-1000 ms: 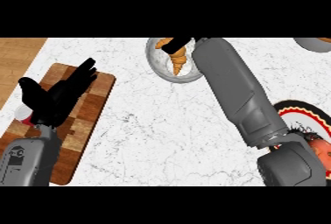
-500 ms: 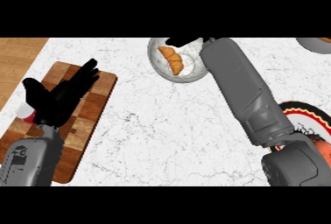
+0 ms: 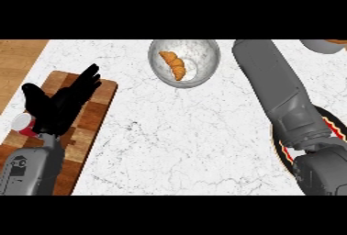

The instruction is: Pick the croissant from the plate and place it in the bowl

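Observation:
The golden croissant [image 3: 175, 64] lies inside the grey metal bowl [image 3: 207, 55] at the counter's far middle, and nothing touches it. My right forearm [image 3: 274, 87] runs up the right side of the view, just right of the bowl; its hand is cut off past the top edge. The dark plate with a red and white rim [image 3: 330, 125] sits at the right edge, mostly hidden under that arm. Over the wooden cutting board [image 3: 95, 105] at the left, my left hand [image 3: 58, 105] rests open with its fingers up.
A small red and white object [image 3: 22, 123] peeks out beside the left hand on the board. Part of a grey dish [image 3: 324, 45] shows at the top right corner. Bare wooden surface [image 3: 17, 64] borders the white marble counter [image 3: 176, 147] on the far left.
The right hand was over the bowl with the croissant; it has let go and moved right, out of view, leaving the croissant lying in the bowl. The left hand stayed put.

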Motion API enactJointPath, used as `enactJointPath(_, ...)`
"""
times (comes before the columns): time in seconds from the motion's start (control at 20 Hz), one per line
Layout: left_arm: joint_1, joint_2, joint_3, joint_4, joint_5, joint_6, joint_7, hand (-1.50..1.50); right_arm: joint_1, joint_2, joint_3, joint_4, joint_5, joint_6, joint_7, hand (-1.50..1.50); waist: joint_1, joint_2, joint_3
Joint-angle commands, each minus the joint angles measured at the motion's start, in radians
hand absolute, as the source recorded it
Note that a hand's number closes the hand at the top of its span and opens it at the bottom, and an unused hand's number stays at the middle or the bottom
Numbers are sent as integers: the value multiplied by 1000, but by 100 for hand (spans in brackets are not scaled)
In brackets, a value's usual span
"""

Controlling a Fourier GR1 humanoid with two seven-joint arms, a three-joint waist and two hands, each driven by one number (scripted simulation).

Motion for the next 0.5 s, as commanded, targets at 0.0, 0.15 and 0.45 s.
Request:
enactJointPath(0.0,59,33,43,2,25,-26,-28,0,40,-32,-21,-14,-29,13,-108,-150,-38,-19,0)
enactJointPath(0.15,51,26,36,-9,8,-4,0,0,38,-81,5,-25,-23,131,-177,-150,-60,-28,0)
enactJointPath(0.45,98,20,51,-32,-8,27,-5,0,160,-43,34,-217,-88,271,-271,-150,-111,-49,0)
